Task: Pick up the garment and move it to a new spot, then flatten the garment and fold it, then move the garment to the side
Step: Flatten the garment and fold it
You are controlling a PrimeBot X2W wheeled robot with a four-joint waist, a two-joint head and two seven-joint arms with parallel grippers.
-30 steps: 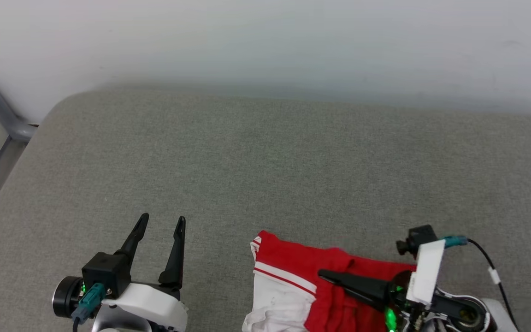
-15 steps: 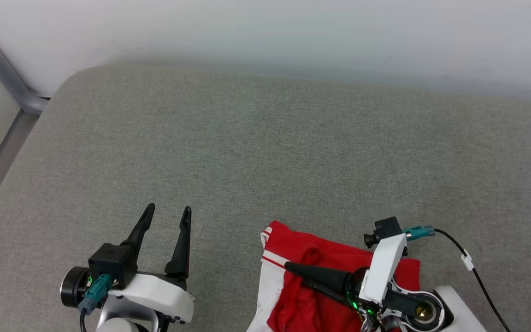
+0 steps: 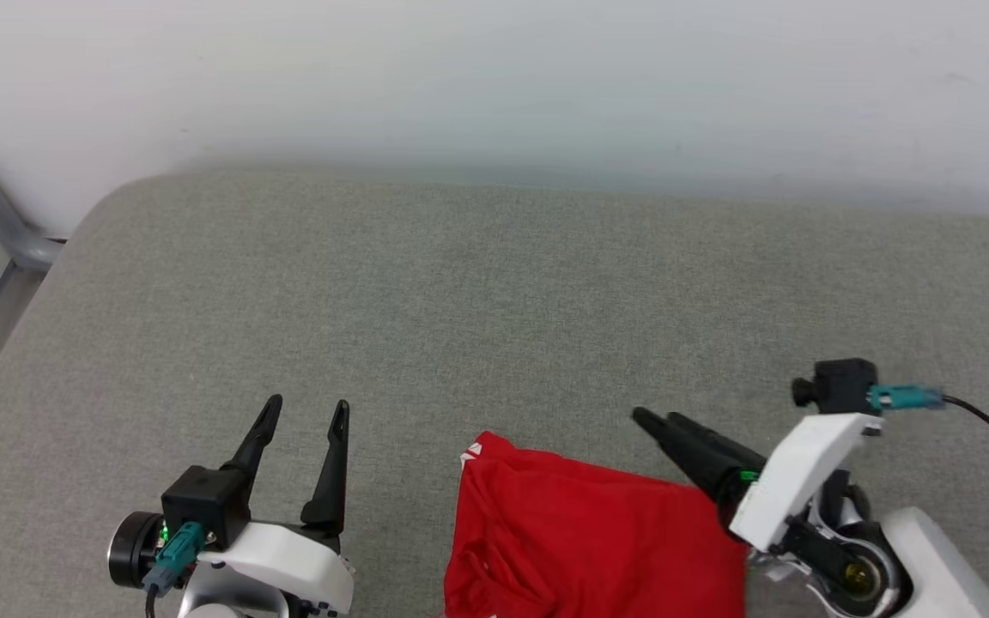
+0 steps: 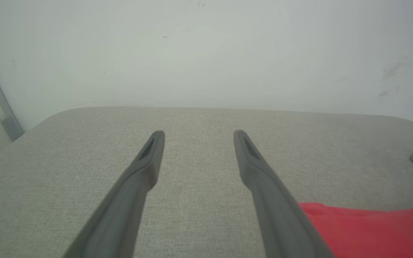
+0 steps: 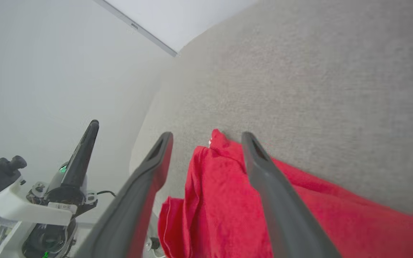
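The red garment (image 3: 580, 541) is seen lying free on the grey cushion (image 3: 494, 300), just beneath the wide-open right gripper (image 3: 655, 417) and apart from the open, empty left gripper (image 3: 307, 402), and its loose folds could be caught and pulled open if a finger is drawn low across them.

The garment (image 3: 589, 541) lies on the cushion (image 3: 494, 300), right of the left pincer (image 3: 306, 403).
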